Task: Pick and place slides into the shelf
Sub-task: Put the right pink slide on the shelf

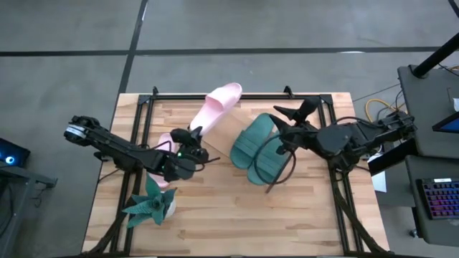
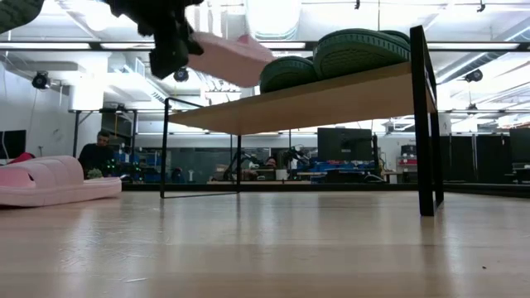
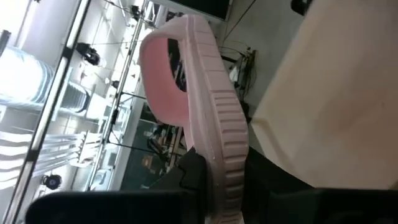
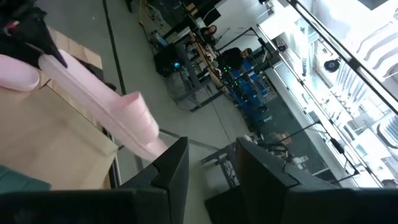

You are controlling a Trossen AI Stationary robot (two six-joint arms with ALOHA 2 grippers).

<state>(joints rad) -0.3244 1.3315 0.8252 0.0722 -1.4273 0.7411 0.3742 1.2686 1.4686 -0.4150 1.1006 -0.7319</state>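
My left gripper is shut on a pale pink slide, which reaches away from it over the shelf's far left corner and past the table's far edge. The shelf, a light board on black wire legs, carries two dark green slides side by side on their soles. A second pink slide lies sole down on the table at the left, mostly under the left arm in the high view. My right gripper hovers open above the shelf's right end, with nothing between its fingers. My left gripper pinches the pink slide's heel end between its two fingers, one on the footbed side and one on the underside. The fingers come nearly level from the table's left and lie along the slide. The slide is lifted clear, strap end pointing away.
A green leafy toy plant stands near the table's front left, close to the left arm. Black frame rails run along the table's sides. A person sits in the room far behind the table.
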